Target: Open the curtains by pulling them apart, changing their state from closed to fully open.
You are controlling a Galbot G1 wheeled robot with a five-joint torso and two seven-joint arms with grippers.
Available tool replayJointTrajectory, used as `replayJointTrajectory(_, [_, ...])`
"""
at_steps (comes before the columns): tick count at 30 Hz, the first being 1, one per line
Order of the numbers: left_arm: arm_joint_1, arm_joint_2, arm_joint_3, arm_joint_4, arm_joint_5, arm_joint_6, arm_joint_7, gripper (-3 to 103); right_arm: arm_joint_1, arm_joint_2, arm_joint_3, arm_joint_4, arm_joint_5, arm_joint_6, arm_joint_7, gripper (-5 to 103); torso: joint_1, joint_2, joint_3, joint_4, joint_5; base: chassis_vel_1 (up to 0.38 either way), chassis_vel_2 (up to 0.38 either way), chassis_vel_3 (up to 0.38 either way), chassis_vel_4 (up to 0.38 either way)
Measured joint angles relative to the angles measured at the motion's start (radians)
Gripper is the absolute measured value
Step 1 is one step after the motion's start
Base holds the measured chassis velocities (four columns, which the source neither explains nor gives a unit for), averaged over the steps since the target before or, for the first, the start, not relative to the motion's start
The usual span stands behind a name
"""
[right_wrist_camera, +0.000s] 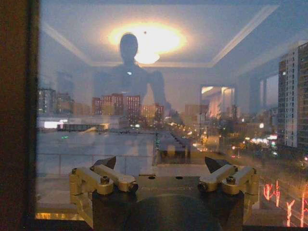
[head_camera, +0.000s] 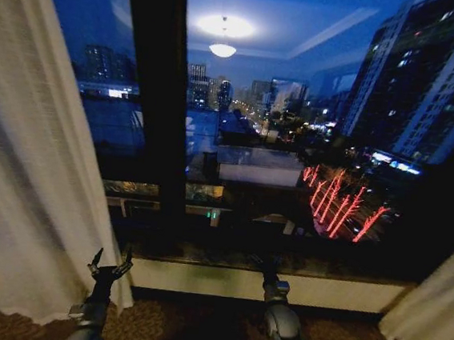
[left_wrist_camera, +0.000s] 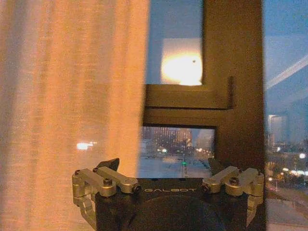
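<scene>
Left gripper (head_camera: 110, 268) open and empty just beside the left curtain (head_camera: 19, 158); right gripper (right_wrist_camera: 161, 166) likewise open, empty.

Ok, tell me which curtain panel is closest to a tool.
The left curtain panel: its hem hangs right beside the open left tool. The right panel sits far from the right tool.

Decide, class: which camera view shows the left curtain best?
The head view: the left curtain hangs full length beside the window, near the open left gripper. The left wrist view gives a close strip of fabric; the right wrist view faces glass.
</scene>
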Motion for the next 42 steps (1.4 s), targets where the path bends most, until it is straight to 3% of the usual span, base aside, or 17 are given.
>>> replayJointTrajectory(42, [0.000,0.000,0.000,0.000,0.000,0.000,0.000,100,0.000,0.000,0.000,0.000,0.000,0.000,0.000,100,0.000,0.000,0.000,0.0000,0.0003,0.079,0.079,-0.084,-0.081])
